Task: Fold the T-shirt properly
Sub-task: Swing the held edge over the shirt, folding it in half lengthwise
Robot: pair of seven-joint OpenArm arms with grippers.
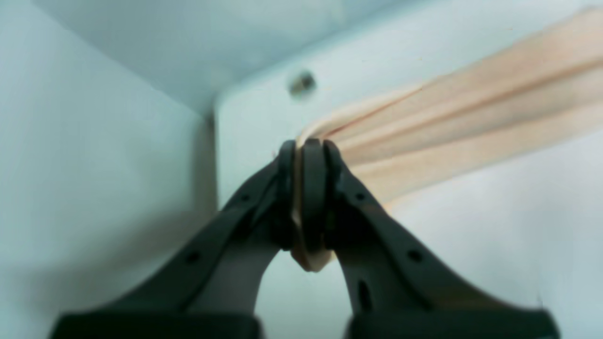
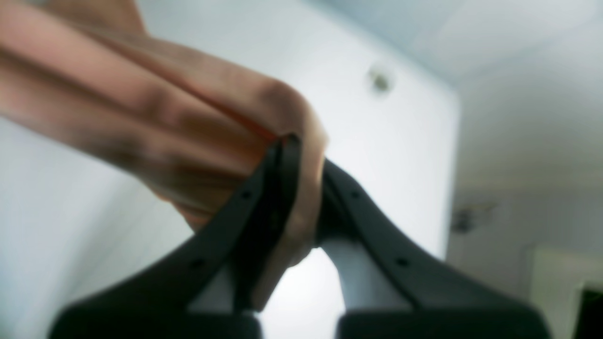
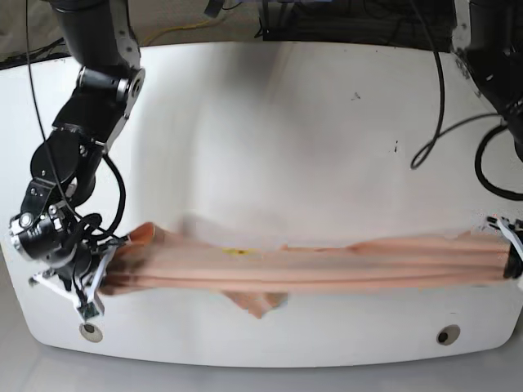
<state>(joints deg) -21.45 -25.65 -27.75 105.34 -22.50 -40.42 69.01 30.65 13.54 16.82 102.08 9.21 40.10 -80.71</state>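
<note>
The peach-pink T-shirt [image 3: 310, 265] is stretched taut in a long band across the near part of the white table [image 3: 286, 131], between my two grippers. A bit of yellow print shows on it near the middle. My left gripper [image 1: 308, 150] is shut on one end of the shirt [image 1: 471, 117], at the base view's right edge [image 3: 513, 260]. My right gripper [image 2: 301, 150] is shut on the other bunched end [image 2: 165, 122], at the base view's left [image 3: 102, 273]. A small flap hangs below the band.
The table's near edge has two round holes, one at the left corner [image 3: 90, 331] and one at the right [image 3: 447, 335]. Black cables [image 3: 433, 139] hang from the left arm at the right. The right arm's links [image 3: 90, 106] rise at the left.
</note>
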